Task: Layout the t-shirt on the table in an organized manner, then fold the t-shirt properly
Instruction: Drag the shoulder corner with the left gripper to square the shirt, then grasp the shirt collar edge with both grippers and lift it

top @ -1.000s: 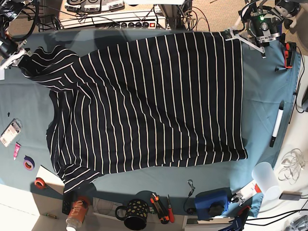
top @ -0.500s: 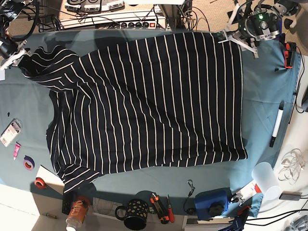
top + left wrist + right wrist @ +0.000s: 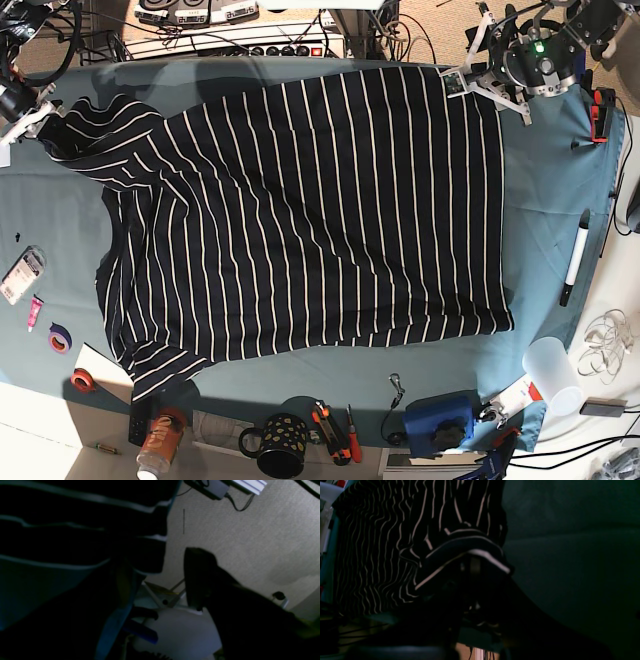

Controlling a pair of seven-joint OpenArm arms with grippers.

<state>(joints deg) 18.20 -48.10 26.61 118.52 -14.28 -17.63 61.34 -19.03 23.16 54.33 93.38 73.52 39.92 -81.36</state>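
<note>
The t-shirt (image 3: 300, 220), dark with thin white stripes, lies spread flat on the teal table (image 3: 550, 180). My left gripper (image 3: 468, 72) is at the shirt's far right hem corner by the table's far edge. In the left wrist view it (image 3: 160, 585) is open, and the hem corner (image 3: 150, 555) lies beside one finger (image 3: 197, 577). My right gripper (image 3: 30, 118) is at the far left and is shut on the sleeve (image 3: 75, 130). In the right wrist view the sleeve fold (image 3: 465, 552) drapes over the gripper (image 3: 470, 580), whose jaws are hidden in the dark.
A marker (image 3: 575, 258) and a red-black tool (image 3: 602, 112) lie on the table right of the shirt. A plastic cup (image 3: 552, 372), a blue object (image 3: 440, 420), a mug (image 3: 280, 445), hand tools (image 3: 335, 430) and tape rolls (image 3: 60, 338) line the near and left edges.
My left gripper has moved left and slightly toward the near edge at the hem corner and has turned. The shirt and my right arm have not visibly moved.
</note>
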